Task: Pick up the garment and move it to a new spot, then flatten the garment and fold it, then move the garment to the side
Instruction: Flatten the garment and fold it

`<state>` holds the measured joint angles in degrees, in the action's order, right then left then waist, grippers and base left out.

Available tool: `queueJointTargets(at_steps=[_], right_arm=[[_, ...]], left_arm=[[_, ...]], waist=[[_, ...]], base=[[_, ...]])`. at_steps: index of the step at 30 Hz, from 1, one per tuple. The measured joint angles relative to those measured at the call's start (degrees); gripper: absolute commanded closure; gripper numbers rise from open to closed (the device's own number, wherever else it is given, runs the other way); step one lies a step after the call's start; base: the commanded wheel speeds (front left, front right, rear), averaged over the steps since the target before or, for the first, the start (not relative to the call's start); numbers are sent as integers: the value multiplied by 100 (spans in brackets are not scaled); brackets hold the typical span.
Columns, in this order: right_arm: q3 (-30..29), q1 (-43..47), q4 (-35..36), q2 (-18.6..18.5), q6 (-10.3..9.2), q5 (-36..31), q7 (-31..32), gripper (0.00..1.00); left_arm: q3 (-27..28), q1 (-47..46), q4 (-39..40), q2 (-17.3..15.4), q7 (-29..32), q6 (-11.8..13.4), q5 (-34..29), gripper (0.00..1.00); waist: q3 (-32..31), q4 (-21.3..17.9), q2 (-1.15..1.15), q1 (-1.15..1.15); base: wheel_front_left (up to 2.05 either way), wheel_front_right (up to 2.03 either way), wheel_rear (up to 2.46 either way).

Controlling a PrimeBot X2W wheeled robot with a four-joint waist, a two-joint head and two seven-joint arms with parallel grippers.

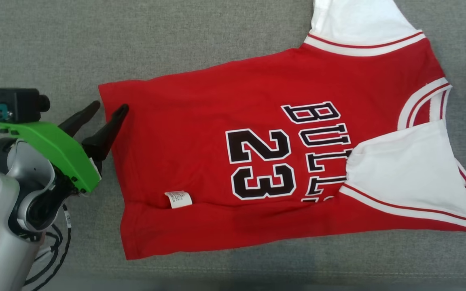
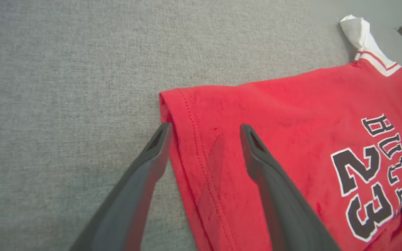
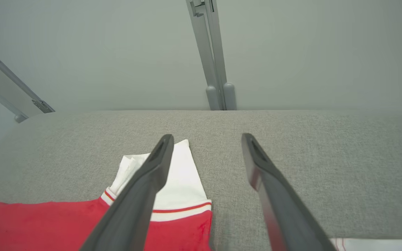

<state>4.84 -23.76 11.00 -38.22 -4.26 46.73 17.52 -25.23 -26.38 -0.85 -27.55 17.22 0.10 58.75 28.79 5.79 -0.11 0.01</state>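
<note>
Your left tool (image 1: 109,106): jaws wide, empty, straddling garment (image 1: 200,121) hem corner, one finger over red cloth, other over bare worktop (image 1: 55,40) just beside garment

Garment flat, part-folded; long axis runs away from left tool, hem nearest, collar far

Your right tool (image 3: 207,136): wide, empty, in the air off garment's collar end

Hem edge: left tool nearer, judge it yours to take

The garment (image 1: 200,133) carries black, white-edged lettering (image 1: 322,137) reading "BULL", its end covered by a folded white sleeve (image 1: 403,165). Just beside the lettering stands the number (image 1: 261,163) "23". A small white tag (image 1: 178,199) near the number has print too small to read.
</note>
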Motion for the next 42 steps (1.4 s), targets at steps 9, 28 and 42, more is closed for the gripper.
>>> queueJointTargets(at_steps=[9, 28, 42], right_arm=[[486, -1014, -594, 190, -41, -260, 178, 0], [820, -1635, -2217, 508, -47, -571, 277, 0], [1158, -2146, -2632, 842, 225, -641, 179, 100]], left_arm=[[-377, -883, -675, 542, -40, -9, -356, 0], [-1070, -1427, -1327, 1469, -294, -552, -582, 100], [-1155, -1524, -1603, 1528, -616, -669, -657, 100]], waist=[[564, 281, 0, 0], [700, 1139, 0, 0], [767, 1481, 0, 0]], base=[[0, 0, 0], [0, 0, 0], [0, 0, 0]])
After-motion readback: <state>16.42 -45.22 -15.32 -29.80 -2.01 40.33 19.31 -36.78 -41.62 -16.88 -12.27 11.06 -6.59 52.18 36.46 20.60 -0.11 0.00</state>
